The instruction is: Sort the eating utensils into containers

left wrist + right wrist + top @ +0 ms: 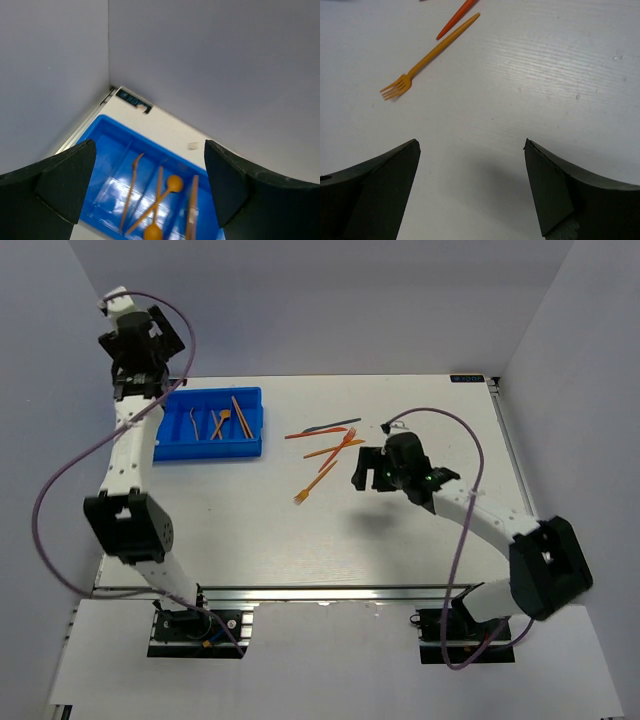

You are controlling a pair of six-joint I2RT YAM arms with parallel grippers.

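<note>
Hovering my right two-finger gripper (470, 146), jaws spread and empty, just short of the thin orange plastic fork (427, 56) lying flat on the white table (570, 75), I judge it light, stiff, slippery, best pinched mid-handle

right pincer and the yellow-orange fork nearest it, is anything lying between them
Nothing. In the right wrist view only bare white table separates the open right pincer from the fork; the top view agrees.
</note>
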